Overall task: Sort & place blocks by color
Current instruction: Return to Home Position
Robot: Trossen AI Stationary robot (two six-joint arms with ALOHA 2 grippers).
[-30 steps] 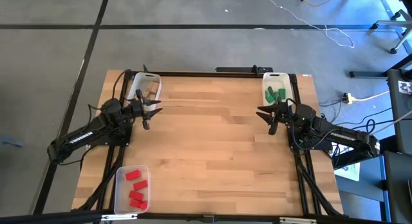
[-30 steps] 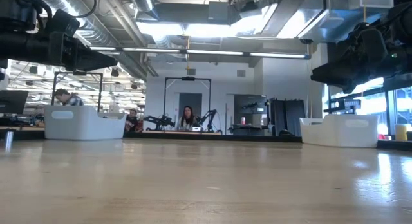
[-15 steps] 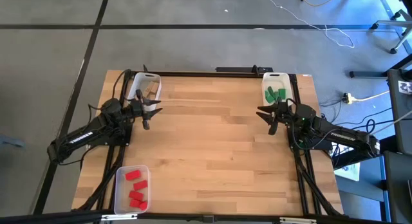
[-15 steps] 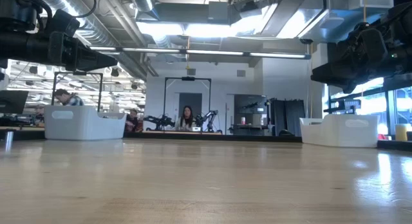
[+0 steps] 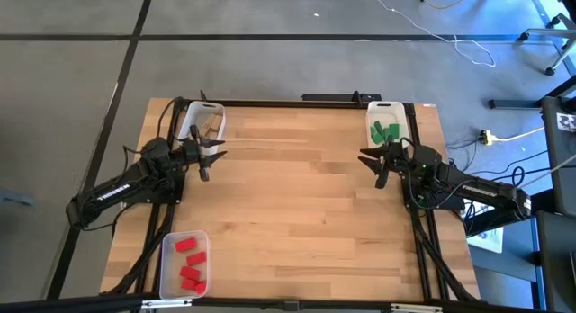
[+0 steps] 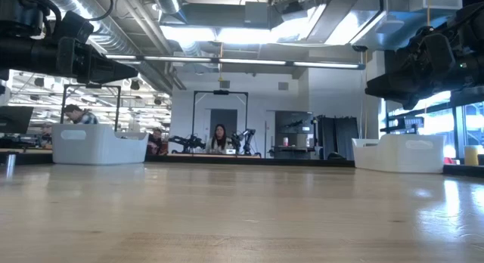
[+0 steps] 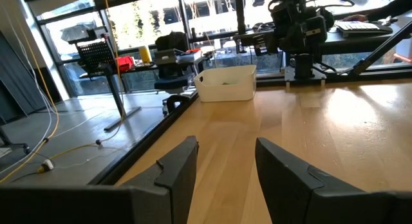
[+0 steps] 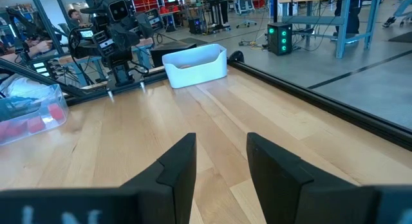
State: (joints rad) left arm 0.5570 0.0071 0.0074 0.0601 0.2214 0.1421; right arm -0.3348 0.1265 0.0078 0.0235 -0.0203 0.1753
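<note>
Butcher-block tabletop (image 5: 297,205) lies bare across its middle, w/ every block in view already binned at the corners. Left arm (image 5: 117,192) reaches in from the left edge and right arm (image 5: 468,192) from the right. Both are set toward their own sides and raised above the wood, a parked stance, judging by the symmetry, that leaves the work area free.

Three bins sit at the edges, well apart, so colours can't mix: left white bin (image 5: 202,121) at the far-left corner, right white bin (image 5: 385,122) at the far-right corner, clear bin (image 5: 184,263) at the near-left corner.

Left pincer (image 5: 214,151) hovers just beside the left white bin, fingers spread, nothing btwn them. Right pincer (image 5: 367,158) hovers just short of the right white bin, likewise spread and empty. Both are prob. open because there's nothing more to carry.

Red blocks (image 5: 190,259) lie in the clear bin, green blocks (image 5: 385,130) in the right white bin, and what look like pale wood blocks (image 5: 211,129) in the left white bin. No loose block shows on the wood, so the sort looks approx. complete.
</note>
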